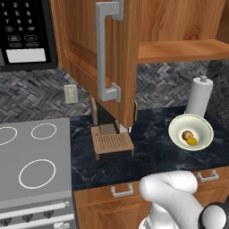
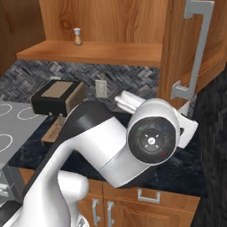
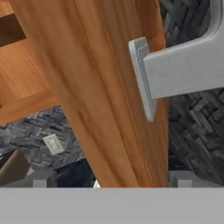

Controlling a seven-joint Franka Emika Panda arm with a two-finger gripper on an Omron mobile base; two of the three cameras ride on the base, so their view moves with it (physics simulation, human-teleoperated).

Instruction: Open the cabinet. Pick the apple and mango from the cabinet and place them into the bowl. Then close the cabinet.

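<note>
From the left base view: saw the cabinet (image 1: 179,27) hanging open, its door (image 1: 96,58) swung out toward the camera with the grey bar handle (image 1: 105,51) upright on it, and the lower shelf (image 1: 183,50) bare where visible. Found the bowl (image 1: 191,132) on the dark worktop (image 1: 147,152), just in front of a paper towel roll (image 1: 199,96); inside it lay the apple (image 1: 187,135) and the mango (image 1: 192,141), touching, mango nearer the camera. Noted a brown coffee machine (image 1: 112,143) under the door, a stove (image 1: 33,161) to the left, a microwave (image 1: 24,31) above. From the right base view: saw the open door (image 2: 190,48) at right with its handle (image 2: 195,53), a small shaker (image 2: 78,37) upright on the shelf (image 2: 93,52), the coffee machine below. From the hand view: looked close along the door edge (image 3: 105,100), handle mount (image 3: 144,78) just beside; fingers (image 3: 111,183) spread wide, one tip (image 3: 39,179) either side of the door edge, gripping nothing; could not tell whether touching the wood.
</note>
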